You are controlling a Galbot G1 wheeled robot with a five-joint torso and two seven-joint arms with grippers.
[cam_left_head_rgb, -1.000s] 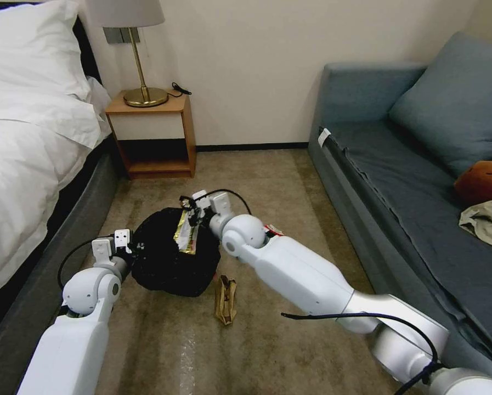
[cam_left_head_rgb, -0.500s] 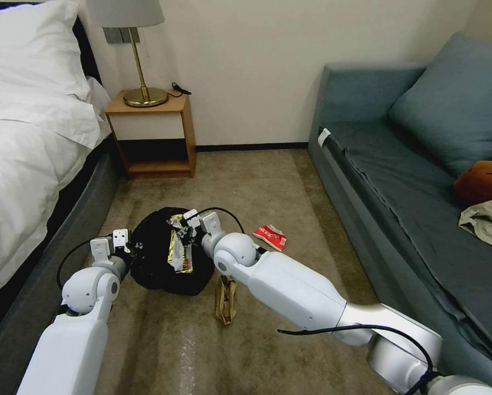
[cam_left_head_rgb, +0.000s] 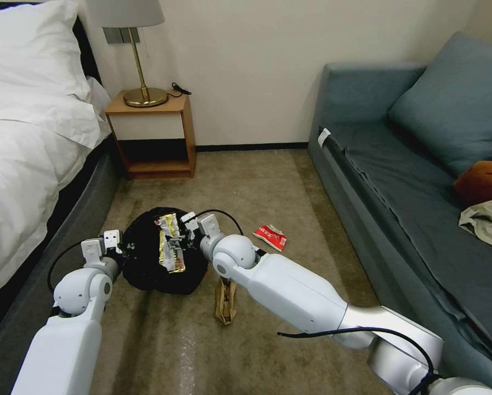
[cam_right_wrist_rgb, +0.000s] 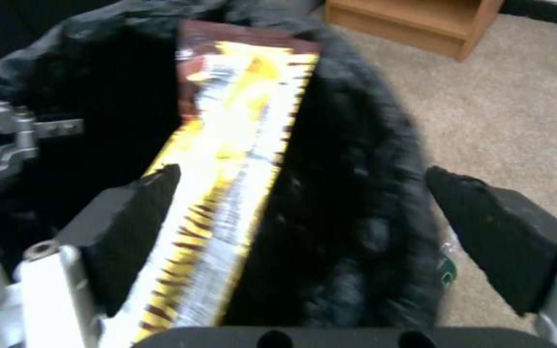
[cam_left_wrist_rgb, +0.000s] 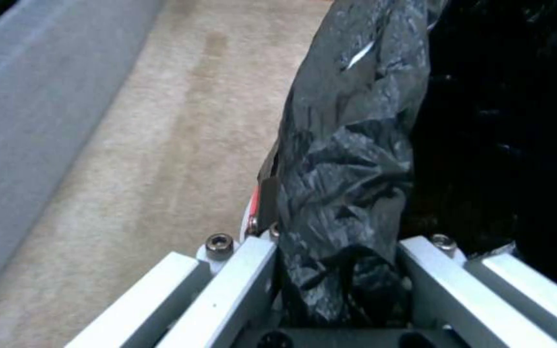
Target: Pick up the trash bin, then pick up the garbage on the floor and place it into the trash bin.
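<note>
Snack wrapper released over the bag-lined trash bin.

The brown paper bag (cam_left_head_rgb: 225, 299) stands on the carpet beside the right arm. The left gripper (cam_left_wrist_rgb: 336, 270) clamps the trash bin (cam_left_head_rgb: 147, 258) rim's crinkled black liner. Compared with a second ago, the bin sits lower and farther left. The right gripper (cam_right_wrist_rgb: 304, 232) is spread wide; the yellow wrapper (cam_left_head_rgb: 169, 249) lies against one finger, over the bin mouth. The red-and-white packet (cam_left_head_rgb: 271, 236) lies beyond.

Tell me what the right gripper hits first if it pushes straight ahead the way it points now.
Most likely the yellow snack wrapper, which lies between the open fingers of the right gripper over the trash bin. Past it comes the bin's black bag; depth is hard to judge.
</note>
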